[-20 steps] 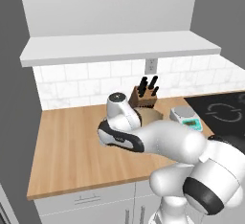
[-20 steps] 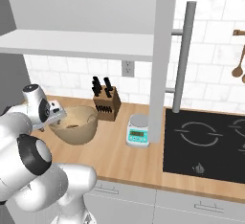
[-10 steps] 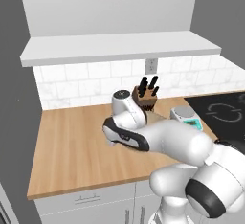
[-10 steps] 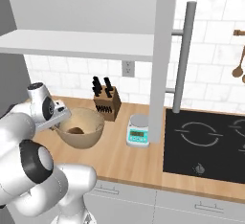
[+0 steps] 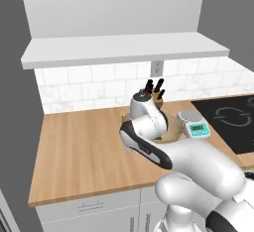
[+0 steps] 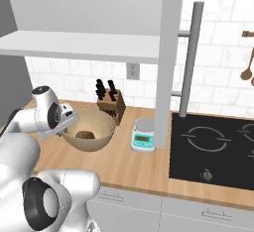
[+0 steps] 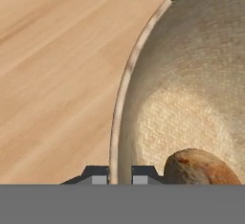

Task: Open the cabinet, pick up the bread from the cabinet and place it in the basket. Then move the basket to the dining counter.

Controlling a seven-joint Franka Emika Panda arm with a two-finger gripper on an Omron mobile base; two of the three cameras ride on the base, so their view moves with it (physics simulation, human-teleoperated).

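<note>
While the bread (image 7: 201, 168) lies at the bottom of the basket (image 6: 101, 127), the gripper (image 7: 119, 177) is clamped on the basket's near rim — one fingertip outside the wall, one inside. That basket sits on the wooden worktop (image 5: 84, 151), just beside the knife block (image 6: 110, 102) and near the kitchen scale (image 6: 144, 136) — cabinet door (image 6: 168, 52) open above.
</note>
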